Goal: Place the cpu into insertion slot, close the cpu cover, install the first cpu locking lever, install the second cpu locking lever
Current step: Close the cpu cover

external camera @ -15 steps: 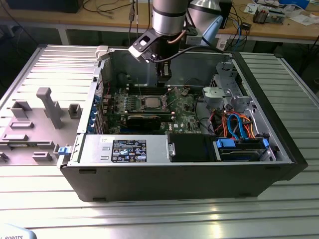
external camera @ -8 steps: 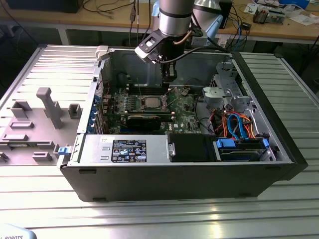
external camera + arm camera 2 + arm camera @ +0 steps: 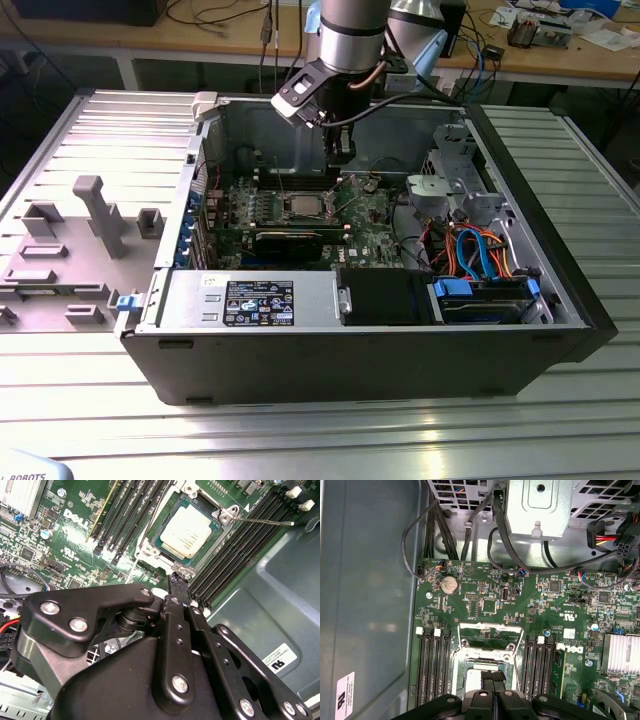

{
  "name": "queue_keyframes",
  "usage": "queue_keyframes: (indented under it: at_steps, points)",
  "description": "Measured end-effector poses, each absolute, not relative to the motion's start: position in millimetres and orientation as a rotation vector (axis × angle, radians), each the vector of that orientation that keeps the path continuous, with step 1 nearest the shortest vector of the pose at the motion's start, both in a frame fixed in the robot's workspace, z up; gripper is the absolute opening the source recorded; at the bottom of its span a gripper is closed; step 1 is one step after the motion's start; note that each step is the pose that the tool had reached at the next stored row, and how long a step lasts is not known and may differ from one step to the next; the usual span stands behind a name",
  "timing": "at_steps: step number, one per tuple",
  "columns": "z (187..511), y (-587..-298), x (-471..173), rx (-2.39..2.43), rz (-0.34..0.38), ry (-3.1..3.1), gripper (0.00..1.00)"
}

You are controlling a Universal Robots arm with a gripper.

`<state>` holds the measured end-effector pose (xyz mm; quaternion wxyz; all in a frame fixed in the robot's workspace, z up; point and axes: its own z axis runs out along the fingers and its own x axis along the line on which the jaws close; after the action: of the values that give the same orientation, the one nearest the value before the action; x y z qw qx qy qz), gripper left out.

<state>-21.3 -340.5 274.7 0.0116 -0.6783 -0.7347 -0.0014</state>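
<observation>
While my gripper (image 3: 174, 582) hangs just beside the insertion slot (image 3: 150, 532), fingers pressed together, I see the cpu (image 3: 187, 530) seated inside.

We list: cpu (image 3: 187, 531), silvery-grey top. Circuit board (image 3: 75, 540), green, flecked with fine silver solder points. Memory slots (image 3: 240, 545), black with white end clips. Gripper (image 3: 176, 582), matt black with silver screws. Computer case (image 3: 350, 360), black. Cables (image 3: 480, 250), blue and orange, at four o'clock from the cpu in the exterior view. Table (image 3: 300, 430), silvery, ribbed in stripes.
</observation>
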Motion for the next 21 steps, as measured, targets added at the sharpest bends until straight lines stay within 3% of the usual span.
queue_keyframes:
  at_steps: [21]
  points:
    - [274.4, -340.5, -12.3, -2.116, -0.004, -2.291, 0.11]
